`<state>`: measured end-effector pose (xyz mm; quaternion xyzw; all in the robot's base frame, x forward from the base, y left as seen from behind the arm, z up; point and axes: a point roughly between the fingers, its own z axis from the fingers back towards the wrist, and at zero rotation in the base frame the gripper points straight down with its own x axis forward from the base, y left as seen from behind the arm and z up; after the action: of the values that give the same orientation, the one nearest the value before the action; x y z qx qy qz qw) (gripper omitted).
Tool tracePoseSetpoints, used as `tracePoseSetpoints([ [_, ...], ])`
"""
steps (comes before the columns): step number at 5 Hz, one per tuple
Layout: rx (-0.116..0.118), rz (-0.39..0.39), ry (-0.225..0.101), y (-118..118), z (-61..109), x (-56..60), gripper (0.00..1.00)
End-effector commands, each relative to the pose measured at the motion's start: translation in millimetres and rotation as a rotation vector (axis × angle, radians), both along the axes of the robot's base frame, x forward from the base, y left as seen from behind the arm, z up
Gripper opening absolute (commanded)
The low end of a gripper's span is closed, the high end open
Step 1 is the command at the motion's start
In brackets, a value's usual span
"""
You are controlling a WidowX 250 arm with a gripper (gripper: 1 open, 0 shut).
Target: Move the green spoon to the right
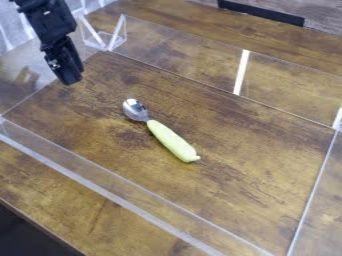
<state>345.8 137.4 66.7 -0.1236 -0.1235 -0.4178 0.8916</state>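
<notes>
The green spoon [163, 131] lies flat on the wooden table, near the middle. Its silver bowl points to the back left and its pale yellow-green handle to the front right. My black gripper [66, 74] hangs at the far left, above the table and well apart from the spoon's bowl. Nothing shows between its fingers. The fingers read as one dark shape, so their gap cannot be made out.
Low clear acrylic walls [160, 213] fence the wooden table [254, 140] on the front, left and right. A clear plastic stand [110, 33] is at the back left, close behind the arm. A dark object [262, 8] lies at the back edge.
</notes>
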Motion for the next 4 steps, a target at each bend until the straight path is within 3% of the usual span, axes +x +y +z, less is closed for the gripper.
tracePoseSetpoints([
  [1, 0.017, -0.006, -0.046, 7.1, 19.5, 4.6, 1.00],
  [3, -0.008, -0.089, -0.035, -0.9, 30.2, 12.7, 1.00],
  [4, -0.012, -0.073, -0.036, -6.2, 27.6, 13.0, 0.00],
])
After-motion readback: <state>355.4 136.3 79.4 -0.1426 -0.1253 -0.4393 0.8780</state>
